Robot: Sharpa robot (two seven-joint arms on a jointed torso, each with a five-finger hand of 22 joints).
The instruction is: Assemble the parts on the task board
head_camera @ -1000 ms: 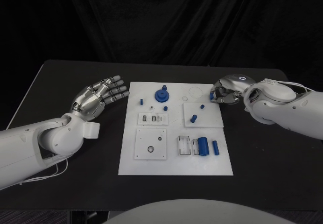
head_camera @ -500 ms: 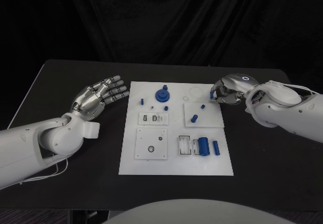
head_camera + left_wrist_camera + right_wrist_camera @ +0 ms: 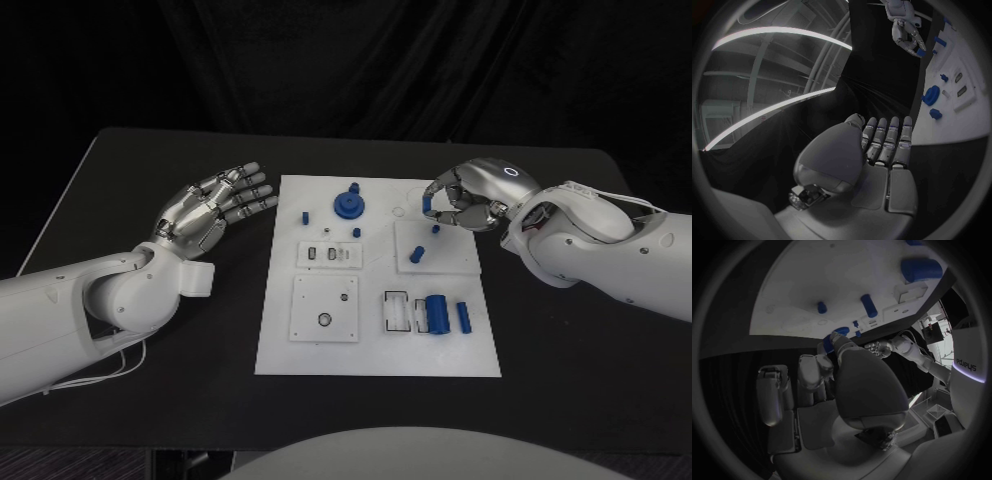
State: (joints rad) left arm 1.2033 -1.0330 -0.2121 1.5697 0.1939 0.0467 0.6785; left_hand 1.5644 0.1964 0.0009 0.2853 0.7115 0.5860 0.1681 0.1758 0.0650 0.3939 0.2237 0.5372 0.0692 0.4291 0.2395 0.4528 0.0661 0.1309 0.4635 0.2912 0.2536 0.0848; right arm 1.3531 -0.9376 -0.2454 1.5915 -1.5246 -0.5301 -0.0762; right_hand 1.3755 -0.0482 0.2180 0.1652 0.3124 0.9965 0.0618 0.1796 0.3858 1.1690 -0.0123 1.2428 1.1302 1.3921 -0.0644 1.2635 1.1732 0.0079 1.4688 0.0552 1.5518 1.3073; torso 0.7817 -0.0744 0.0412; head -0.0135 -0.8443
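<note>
Matt white plastic task board (image 3: 378,345), glossy blue parts (image 3: 346,204), matt blk table (image 3: 577,330).

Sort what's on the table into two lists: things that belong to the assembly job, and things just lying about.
Job:
task board
blue gear-like part standing on it
blue cylinder and blue rod near its front
small blue part pinched in the right hand

Lying about:
nothing; the left hand hovers open beside the board.

Bare black tabletop (image 3: 159,170) lies open on both sides of the task board (image 3: 378,350) and along its near edge. The left hand (image 3: 216,205) hovers over the strip beside the board's far left corner; the right hand (image 3: 464,200) overhangs its far right corner
</note>
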